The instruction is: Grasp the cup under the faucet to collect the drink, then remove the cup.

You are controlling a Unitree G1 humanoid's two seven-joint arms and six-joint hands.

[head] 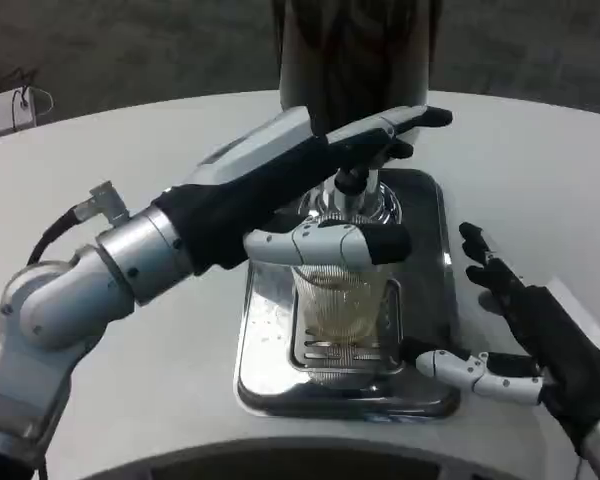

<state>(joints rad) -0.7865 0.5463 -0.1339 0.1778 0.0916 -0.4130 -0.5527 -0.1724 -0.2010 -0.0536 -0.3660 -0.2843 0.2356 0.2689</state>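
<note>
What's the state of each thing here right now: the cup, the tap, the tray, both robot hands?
cup: upright on the tray's grille under the faucet, a little yellowish drink in the bottom.
faucet: left hand's fingers at its top; whether it pours, cannot tell.
drip tray: shiny metal, flat on the table.
left hand: open at the faucet, above the cup, thumb across its front.
right hand: open, fingers spread beside the tray, holding nothing.
dispenser: upright behind the tray.

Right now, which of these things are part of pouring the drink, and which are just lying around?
Part of the job:
cup on the drip tray
faucet
dispenser
left hand, at the faucet
right hand, open beside the tray

Just lying about:
grey object with cable, at the far left table edge
</note>
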